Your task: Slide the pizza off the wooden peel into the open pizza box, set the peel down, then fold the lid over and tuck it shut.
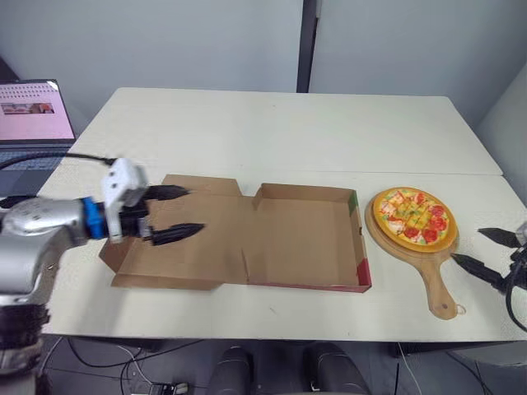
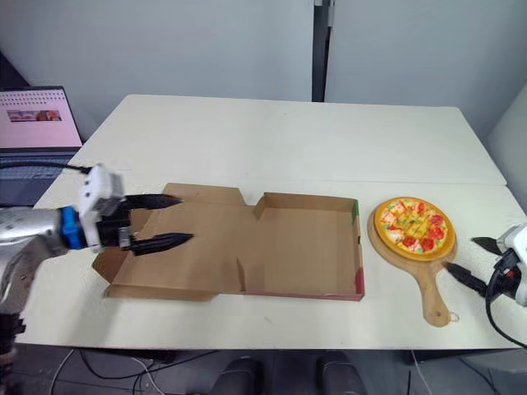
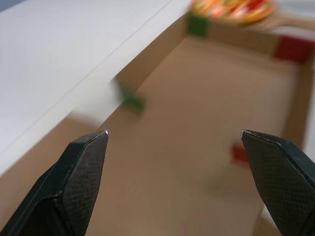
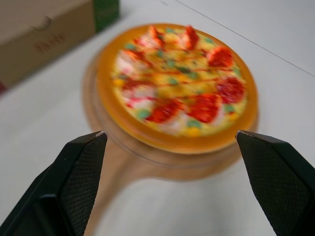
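From the head we look down over the table (image 1: pixel 272 123); our left wrist looks close along the box (image 3: pixel 197 137), our right wrist close at the pizza (image 4: pixel 182 83); both show both.

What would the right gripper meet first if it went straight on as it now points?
Probably the near rim of the wooden peel, then the pizza on it. The open right gripper aims at them across bare table, though its height is unclear.

Matt brown cardboard box (image 1: pixel 280 239), smooth pale wooden peel (image 1: pixel 436 288), glossy plastic-looking pizza (image 4: pixel 182 83), smooth matt white table (image 1: pixel 272 123), finely cross-hatched matt black pads (image 3: pixel 81 172) on my left gripper (image 3: pixel 174 133).
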Robot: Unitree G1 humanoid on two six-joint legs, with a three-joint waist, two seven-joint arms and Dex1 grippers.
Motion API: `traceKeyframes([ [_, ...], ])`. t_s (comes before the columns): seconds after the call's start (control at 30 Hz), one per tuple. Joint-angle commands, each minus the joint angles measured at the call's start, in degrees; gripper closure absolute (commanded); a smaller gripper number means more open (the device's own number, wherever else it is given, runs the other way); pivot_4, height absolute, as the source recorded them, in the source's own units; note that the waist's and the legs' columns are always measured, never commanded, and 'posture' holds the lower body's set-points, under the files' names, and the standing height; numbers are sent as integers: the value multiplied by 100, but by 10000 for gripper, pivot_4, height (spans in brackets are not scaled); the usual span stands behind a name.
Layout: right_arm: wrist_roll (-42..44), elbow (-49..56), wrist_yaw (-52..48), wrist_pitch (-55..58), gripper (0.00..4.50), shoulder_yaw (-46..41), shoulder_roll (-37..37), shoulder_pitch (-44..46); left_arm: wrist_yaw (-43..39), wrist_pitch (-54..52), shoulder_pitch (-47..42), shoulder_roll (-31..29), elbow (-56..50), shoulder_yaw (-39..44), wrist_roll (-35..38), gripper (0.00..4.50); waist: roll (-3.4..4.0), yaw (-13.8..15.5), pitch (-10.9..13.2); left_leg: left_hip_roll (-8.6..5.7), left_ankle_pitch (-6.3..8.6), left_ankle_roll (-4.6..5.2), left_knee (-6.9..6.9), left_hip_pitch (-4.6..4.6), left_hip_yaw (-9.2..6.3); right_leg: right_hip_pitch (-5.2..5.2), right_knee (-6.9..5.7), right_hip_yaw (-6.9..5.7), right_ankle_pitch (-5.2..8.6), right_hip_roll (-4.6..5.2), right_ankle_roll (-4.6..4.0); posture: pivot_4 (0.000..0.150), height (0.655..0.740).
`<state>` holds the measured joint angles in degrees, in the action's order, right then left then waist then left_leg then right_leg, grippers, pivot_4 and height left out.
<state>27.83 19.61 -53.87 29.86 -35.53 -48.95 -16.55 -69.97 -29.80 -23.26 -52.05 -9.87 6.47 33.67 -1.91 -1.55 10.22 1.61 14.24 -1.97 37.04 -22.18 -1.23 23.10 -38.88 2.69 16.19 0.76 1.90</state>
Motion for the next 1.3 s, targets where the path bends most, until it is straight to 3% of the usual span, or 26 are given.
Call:
traceKeyframes([
  [0.03, 436, 979, 384, 568, 67, -356, 183, -236, -301, -154, -273, 138, -461, -414, 243, 0, 1, -50, 0, 4, 0, 0, -1, 4, 3, 0, -1, 6, 0, -6, 0, 1500, 7400],
  [0.23, 272, 2041, 1876, 1757, 67, -141, 710, -513, -710, 448, -851, 837, -695, -1616, -240, 0, 2, -20, -2, 10, -2, -2, 4, 13, -5, -8, -2, 11, 0, -26, -1, 1500, 7400],
  [0.47, 432, 2260, 2915, 3578, 67, 200, 747, -33, -949, 212, -1279, 1166, -692, -1712, 86, 0, -1, -33, -1, 8, -2, -2, 8, 13, -2, -8, -2, 20, -1, -27, 1, 1500, 7400],
  [0.6, 410, 2167, 3033, 3831, 67, 586, 749, 129, -992, 186, -1395, 1251, -707, -1697, 123, 0, -1, -27, 0, 8, -2, -2, 4, 9, -5, -4, 0, 17, 0, -29, -1, 1500, 7400],
  [1.07, -33, 901, 3087, 3183, 67, 1370, 1014, 718, -611, 341, -1197, 1413, -618, -1740, -288, 0, -5, -34, -3, 10, -2, -1, 5, 3, -7, -1, 3, 15, 1, -31, -1, 1500, 7400],
  [1.17, -99, 733, 3141, 3049, 5716, 1518, 1155, 738, -585, 349, -1174, 1468, -623, -1751, -303, 0, -25, -49, -15, 12, -2, -1, 5, 6, -6, -2, 3, 17, 0, -33, -1, 1500, 7400],
  [1.3, 28, 814, 3222, 3125, 19229, 1345, 1431, 750, -507, 231, -1184, 1467, -657, -1714, -281, 0, -34, -53, -20, 17, -2, -1, 4, 9, -7, -3, 1, 17, 0, -38, -1, 1500, 7400],
])
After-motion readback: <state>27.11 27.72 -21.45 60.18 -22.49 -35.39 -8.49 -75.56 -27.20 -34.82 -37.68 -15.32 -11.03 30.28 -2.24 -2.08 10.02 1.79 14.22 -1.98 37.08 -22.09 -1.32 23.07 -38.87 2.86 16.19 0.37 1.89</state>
